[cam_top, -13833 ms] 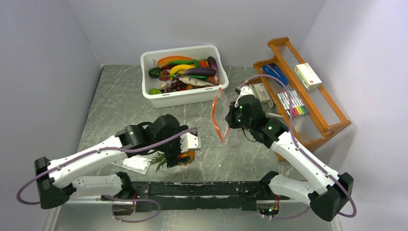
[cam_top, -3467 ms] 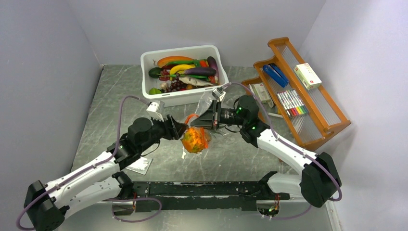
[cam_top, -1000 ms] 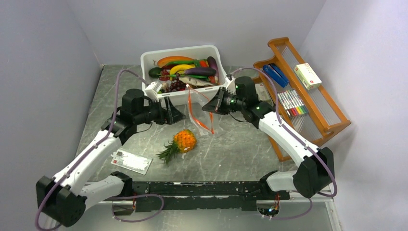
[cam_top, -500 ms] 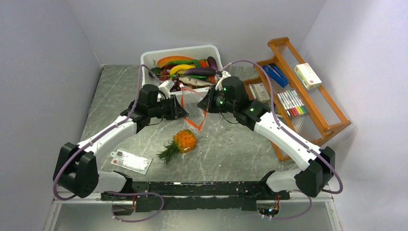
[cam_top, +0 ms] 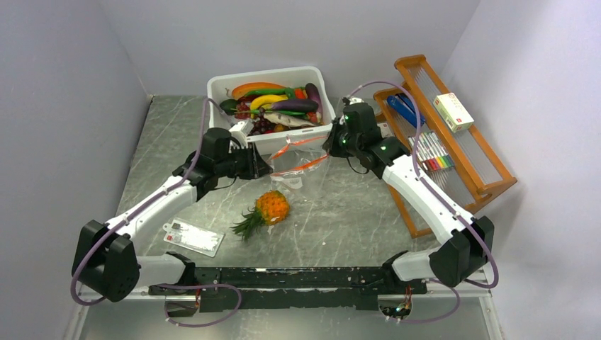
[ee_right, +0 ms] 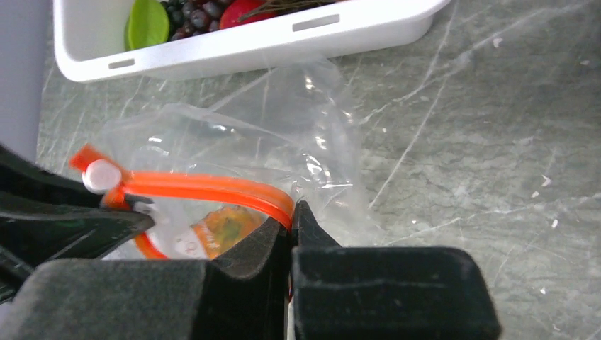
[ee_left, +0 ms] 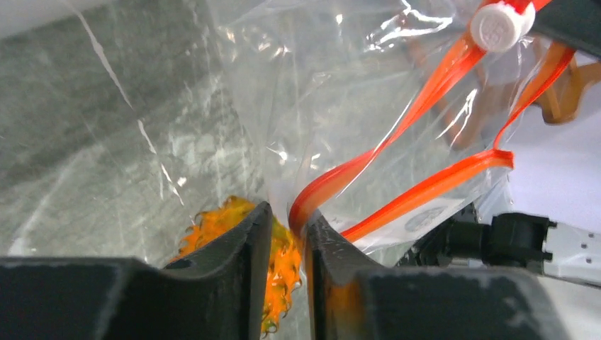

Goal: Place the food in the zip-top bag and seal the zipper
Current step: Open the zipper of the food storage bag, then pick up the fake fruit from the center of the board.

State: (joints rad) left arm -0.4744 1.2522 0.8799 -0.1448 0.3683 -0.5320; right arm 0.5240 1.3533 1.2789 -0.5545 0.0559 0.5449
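Note:
The clear zip-top bag (cam_top: 290,170) hangs stretched between my two grippers, just above the table in front of the tub. My left gripper (cam_top: 264,167) pinches the left end of the mouth; in the left wrist view its fingertips (ee_left: 287,223) close on the plastic and the orange-red zipper (ee_left: 425,188). On the right end of the zipper (ee_right: 205,188), my right gripper (ee_right: 292,216) is shut tight. The mouth gapes between two orange strips. The orange pineapple (cam_top: 271,207) lies on the table outside the bag, below it. A grape bunch (cam_top: 259,126) stays in the tub.
The white tub (cam_top: 216,106) of toy food stands just behind the bag. A white card (cam_top: 193,237) lies at the near left. At the right edge stands a wooden rack (cam_top: 489,163) with pens and boxes.
My left gripper has closed on the bag's left end. The right arm has swung to the right, pulling the bag from hanging down to stretched sideways. The pineapple has not moved.

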